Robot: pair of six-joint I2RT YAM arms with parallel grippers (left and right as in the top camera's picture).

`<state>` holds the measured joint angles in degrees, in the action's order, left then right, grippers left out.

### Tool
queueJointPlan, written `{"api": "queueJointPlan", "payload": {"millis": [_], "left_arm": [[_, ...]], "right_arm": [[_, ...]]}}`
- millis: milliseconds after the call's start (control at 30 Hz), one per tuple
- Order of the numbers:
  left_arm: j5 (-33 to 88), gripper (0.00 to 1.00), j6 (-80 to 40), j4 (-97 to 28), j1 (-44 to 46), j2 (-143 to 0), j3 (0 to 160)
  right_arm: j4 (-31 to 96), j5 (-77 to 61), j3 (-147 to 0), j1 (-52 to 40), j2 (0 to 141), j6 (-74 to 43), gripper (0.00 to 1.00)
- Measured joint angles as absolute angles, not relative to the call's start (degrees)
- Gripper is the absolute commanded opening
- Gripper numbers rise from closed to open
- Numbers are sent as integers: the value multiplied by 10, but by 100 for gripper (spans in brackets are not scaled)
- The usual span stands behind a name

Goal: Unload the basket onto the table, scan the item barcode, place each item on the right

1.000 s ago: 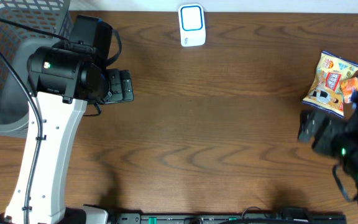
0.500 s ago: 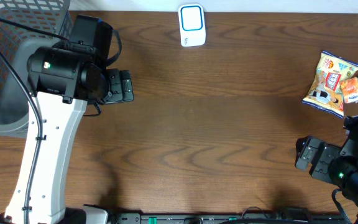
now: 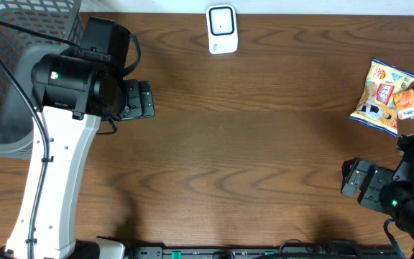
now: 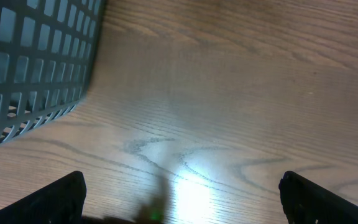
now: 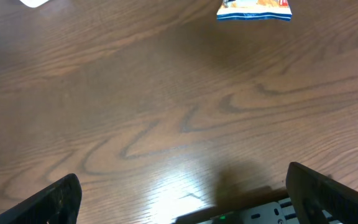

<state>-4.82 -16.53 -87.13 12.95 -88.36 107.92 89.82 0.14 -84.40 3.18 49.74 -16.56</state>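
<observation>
Across the brown wooden table (image 3: 264, 144), the dark mesh basket (image 3: 6, 72) fills the left corner. The left gripper (image 3: 146, 99) hangs just beside it, jaws spread with nothing between them, well apart from the goods. Near the right edge, the right gripper (image 3: 348, 180) is likewise spread wide and empty. From it the yellow snack bag (image 3: 382, 97) lies close by toward the far edge, its long axis running roughly near-to-far on a slight slant, so the right arm is plainly the nearer. The white scanner (image 3: 222, 29) stands mid-table at the far edge, and small packets (image 3: 406, 102) lie against the bag's right side.
</observation>
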Motion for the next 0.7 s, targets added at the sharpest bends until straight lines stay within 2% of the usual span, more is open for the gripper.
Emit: {"api": "queueJointPlan", "payload": {"millis": [333, 533, 700], "left_arm": [[-48, 98, -165, -872, 130, -883, 1079], [-48, 98, -165, -872, 130, -883, 1079], [-48, 98, -165, -872, 130, -884, 1079]], "right_arm": [[883, 28, -832, 4, 472, -165, 99], [780, 47, -749, -51, 402, -139, 99], [680, 48, -632, -55, 335, -124, 99]]}}
